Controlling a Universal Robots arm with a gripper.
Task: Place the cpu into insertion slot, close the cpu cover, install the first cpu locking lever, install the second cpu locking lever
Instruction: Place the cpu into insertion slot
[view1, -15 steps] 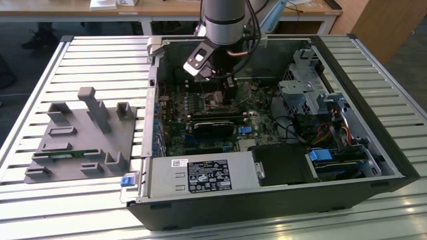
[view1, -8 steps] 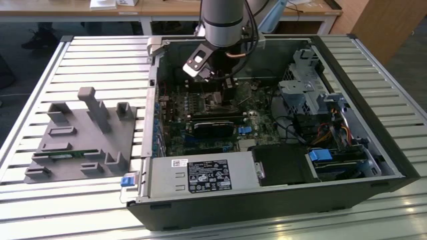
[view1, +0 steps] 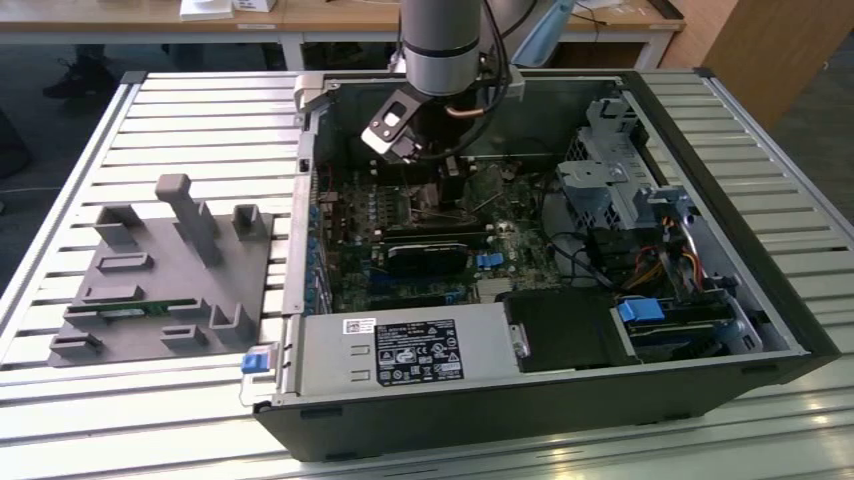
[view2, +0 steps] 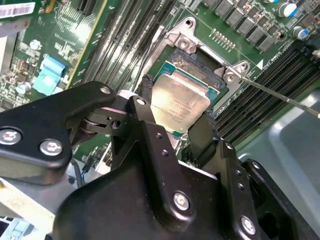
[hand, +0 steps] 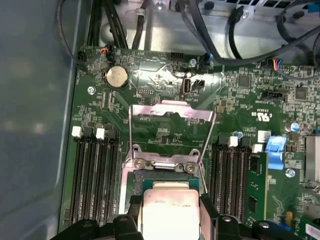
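Note:
In both wrist views the cpu (view2: 182, 97) (hand: 170, 212), a small square chip with a pale metal top, sits between my black fingers (view2: 146, 92). My gripper (view2: 176, 102) (hand: 171, 202) is shut on its two opposite edges. The chip hangs slightly tilted right over the insertion slot (view2: 197, 62) (hand: 150, 176), whose dark socket shows just past it. The cpu cover (hand: 172, 111), a thin silvery frame, is swung open and away from the socket. A thin lever rod (view2: 280, 95) sticks out sideways. In the exterior view my gripper (view1: 430, 185) reaches down inside the open computer case (view1: 747, 330).
Black memory slots (hand: 92, 175) flank the socket on both sides. Cables (hand: 235, 30) run along the case wall beyond the board. A grey power supply box (view1: 400, 350) and a drive cage (view1: 614, 170) stand inside the case. A grey fixture (view1: 160, 270) lies on the table at the exterior view's left.

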